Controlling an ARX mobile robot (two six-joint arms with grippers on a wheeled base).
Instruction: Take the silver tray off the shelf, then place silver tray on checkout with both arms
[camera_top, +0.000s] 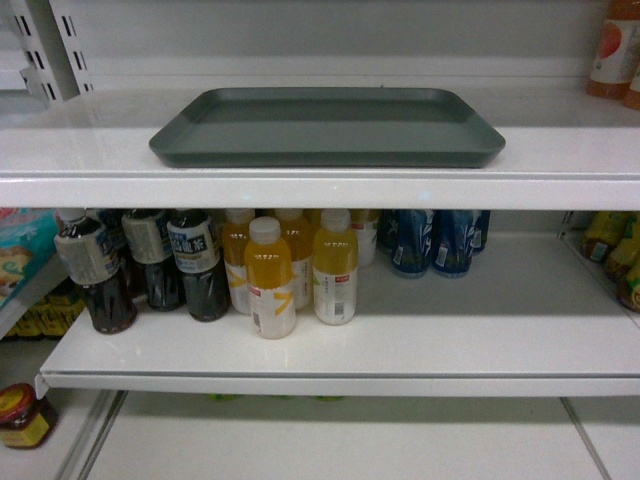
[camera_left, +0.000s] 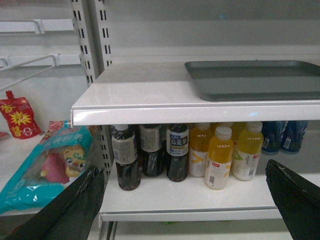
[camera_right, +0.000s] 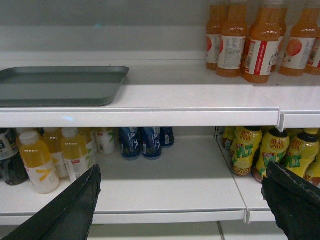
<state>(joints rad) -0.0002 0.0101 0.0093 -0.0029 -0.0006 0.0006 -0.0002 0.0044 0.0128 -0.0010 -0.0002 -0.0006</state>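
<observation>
Silver tray (camera_top: 327, 127): centred on the shelf (camera_top: 320, 185), near its front edge.
Bottles (camera_top: 270, 275): lower shelf, beneath, left half.

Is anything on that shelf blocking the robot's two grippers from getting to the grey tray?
Nothing visible does. The tray lies alone on the shelf, its front and side rims free. The orange bottles stand well off to its right.

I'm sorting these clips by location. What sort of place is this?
Most likely a shop aisle or a mock-up of one: white metal shelf boards on slotted uprights, rows of labelled yellow juice bottles and dark tea bottles, plus a matte grey-silver rectangular tray on the upper board.
</observation>
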